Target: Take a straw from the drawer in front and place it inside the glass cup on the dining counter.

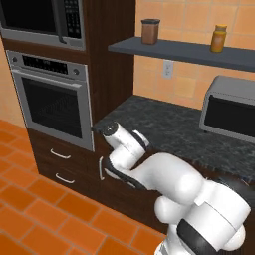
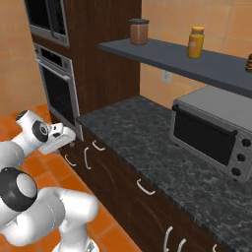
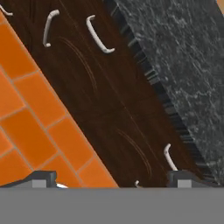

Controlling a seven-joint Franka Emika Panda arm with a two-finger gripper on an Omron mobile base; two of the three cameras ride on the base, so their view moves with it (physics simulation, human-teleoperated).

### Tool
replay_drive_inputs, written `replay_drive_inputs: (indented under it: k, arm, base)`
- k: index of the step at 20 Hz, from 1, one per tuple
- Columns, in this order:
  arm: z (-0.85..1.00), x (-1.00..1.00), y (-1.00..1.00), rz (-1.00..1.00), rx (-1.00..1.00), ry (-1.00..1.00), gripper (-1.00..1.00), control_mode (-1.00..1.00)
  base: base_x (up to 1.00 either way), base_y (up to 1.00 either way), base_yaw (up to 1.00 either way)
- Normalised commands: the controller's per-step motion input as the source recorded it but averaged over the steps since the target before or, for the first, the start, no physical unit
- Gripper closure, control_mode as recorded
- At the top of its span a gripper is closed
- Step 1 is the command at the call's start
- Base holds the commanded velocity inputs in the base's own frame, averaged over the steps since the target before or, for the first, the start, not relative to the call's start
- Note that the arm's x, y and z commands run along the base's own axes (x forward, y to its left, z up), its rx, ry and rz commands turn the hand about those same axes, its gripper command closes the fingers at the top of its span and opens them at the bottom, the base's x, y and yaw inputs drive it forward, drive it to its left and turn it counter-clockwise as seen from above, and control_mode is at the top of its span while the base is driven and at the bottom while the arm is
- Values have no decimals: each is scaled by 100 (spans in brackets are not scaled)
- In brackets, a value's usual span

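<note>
The end effector (image 3: 111,178) hangs with its fingertips spread wide and empty, close to dark wood cabinet fronts below the dark speckled granite counter (image 3: 183,57). A curved silver handle (image 3: 99,34) lies ahead. Every front looks closed, so the task looks barely begun: drawer unopened, straw presumably inside, cup placement remaining.

A toaster oven (image 2: 211,135) sits on the dark speckled surface (image 2: 147,135), below a shelf (image 2: 167,54) carrying a brown jar (image 2: 139,31) and an orange bottle (image 2: 196,42). Left of the toaster oven, past the surface's end, stands a wall oven (image 2: 58,88) (set in a tall dark cabinet). The gripper (image 2: 69,135) hangs just below the surface's left corner, beside the curved handles (image 2: 87,157), over orange floor tiles (image 2: 54,167).
</note>
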Motion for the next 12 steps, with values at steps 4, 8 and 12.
replay_drive_inputs:
  k: [4, 8, 12]
  arm:
    - [-67, 11, -21, 18, -37, 0, -100, -100]
    - [-63, 38, -13, 13, -10, -9, -100, -100]
    - [-43, 73, -13, 10, -4, 0, -100, -100]
  base:
    - [0, 0, 0]
    - [0, 0, 0]
    - [0, 0, 0]
